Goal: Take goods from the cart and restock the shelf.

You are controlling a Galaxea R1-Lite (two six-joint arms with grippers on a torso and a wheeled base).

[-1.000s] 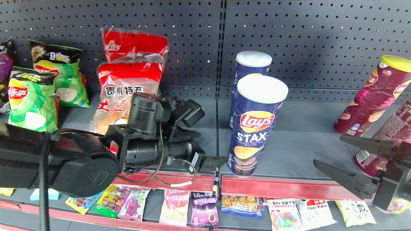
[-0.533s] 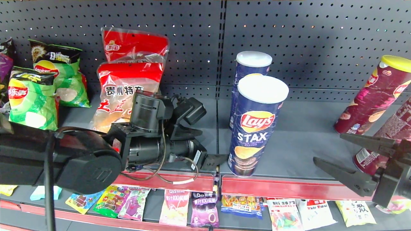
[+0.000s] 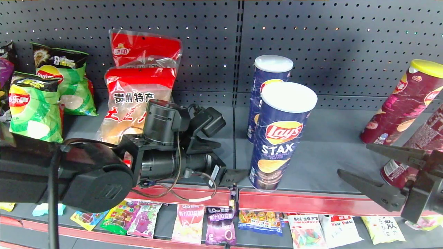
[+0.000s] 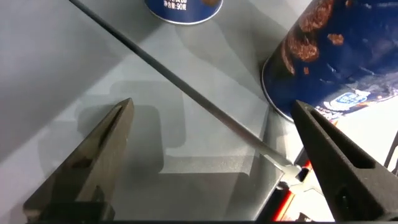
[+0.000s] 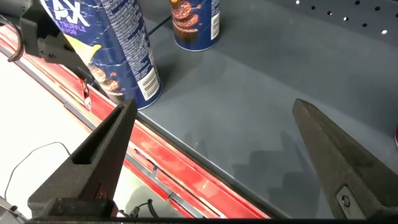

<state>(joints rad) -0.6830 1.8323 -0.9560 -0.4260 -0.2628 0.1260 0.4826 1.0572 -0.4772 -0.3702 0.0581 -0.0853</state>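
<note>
Two tall blue chip cans stand on the grey shelf [image 3: 332, 152]. The front can [image 3: 282, 138] is at the shelf's front edge and stands upright; the rear can [image 3: 268, 90] stands upright behind it. My left gripper [image 3: 234, 174] is low over the front edge, just left of the front can's base. In the left wrist view this gripper [image 4: 212, 106] is open, with the front can [image 4: 336, 56] beside one finger and the rear can [image 4: 183, 9] farther off. To the right my right gripper [image 3: 353, 160] stands open and holds nothing; its wrist view shows the gripper [image 5: 212, 106] and both cans [image 5: 124, 43], [image 5: 196, 22].
Green chip bags [image 3: 34, 107] and red snack bags [image 3: 138, 86] stand at the left of the shelf. Maroon cans [image 3: 401, 103] stand at the far right. A red rail [image 3: 304, 202] runs along the shelf front. Candy packs [image 3: 221, 224] lie on the lower shelf.
My left gripper has shifted slightly right along the shelf front. The front blue can has slid right with it and still stands upright. The right gripper has kept still.
</note>
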